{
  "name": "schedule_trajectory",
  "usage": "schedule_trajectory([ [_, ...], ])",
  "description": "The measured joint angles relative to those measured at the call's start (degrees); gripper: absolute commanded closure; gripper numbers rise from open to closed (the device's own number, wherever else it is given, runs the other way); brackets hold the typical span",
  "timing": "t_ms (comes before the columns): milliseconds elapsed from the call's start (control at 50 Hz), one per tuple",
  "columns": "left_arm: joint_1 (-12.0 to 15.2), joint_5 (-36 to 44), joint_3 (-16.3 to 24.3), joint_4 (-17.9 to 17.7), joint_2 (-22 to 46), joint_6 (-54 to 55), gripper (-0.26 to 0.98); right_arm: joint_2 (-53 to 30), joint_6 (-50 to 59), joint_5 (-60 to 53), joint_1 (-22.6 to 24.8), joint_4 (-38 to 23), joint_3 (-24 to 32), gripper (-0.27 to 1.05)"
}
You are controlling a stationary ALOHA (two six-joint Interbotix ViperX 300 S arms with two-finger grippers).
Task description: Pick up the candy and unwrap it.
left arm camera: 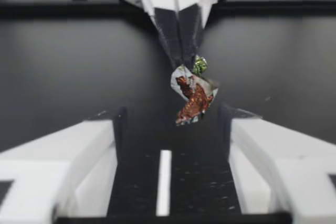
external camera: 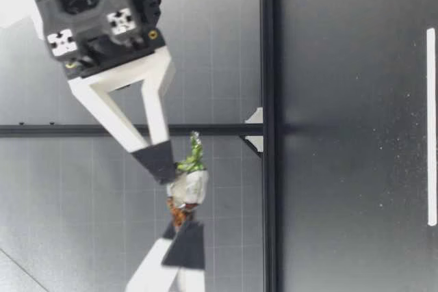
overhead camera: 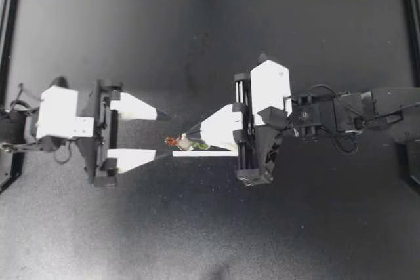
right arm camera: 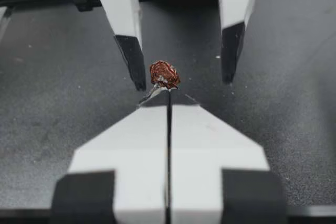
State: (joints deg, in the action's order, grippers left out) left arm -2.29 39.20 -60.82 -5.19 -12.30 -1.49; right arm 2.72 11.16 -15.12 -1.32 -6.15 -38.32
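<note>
My right gripper [overhead camera: 201,138] is fully closed, pinching the candy [overhead camera: 186,142] by its green end. From above, the candy sits in the gap between the two arms, and my left gripper [overhead camera: 156,136] faces it with its fingers spread wide and nothing in them. From table height, the candy hangs well above the table [overhead camera: 295,227], so I judge the pick-up done; the dark tips of my left gripper are just beside the candy's red end, and I cannot tell whether they touch it. In the left wrist view, the candy dangles ahead of the open fingers, roughly centred between them and gripped by neither, and it is still fully wrapped, with the red foil end crumpled but closed. In the right wrist view, the shut fingers hold the candy at their tips, with the red end poking out between the other gripper's parted fingers. The unwrapping looks not yet begun: closing on the red end and pulling are left.
</note>
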Motion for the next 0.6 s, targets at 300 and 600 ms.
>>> schedule_trajectory([
  [300, -0.09, -0.09, 2.02, 0.44, 2.11, 4.39, 0.17, 0.0, -0.35, 0.88, 0.0, 0.0, 0.0, 0.97],
  [600, -0.09, -0.09, 3.78, 0.44, 3.16, 4.31, 0.17, 0.0, -0.18, 1.58, 0.09, 0.0, 0.09, 0.97],
])
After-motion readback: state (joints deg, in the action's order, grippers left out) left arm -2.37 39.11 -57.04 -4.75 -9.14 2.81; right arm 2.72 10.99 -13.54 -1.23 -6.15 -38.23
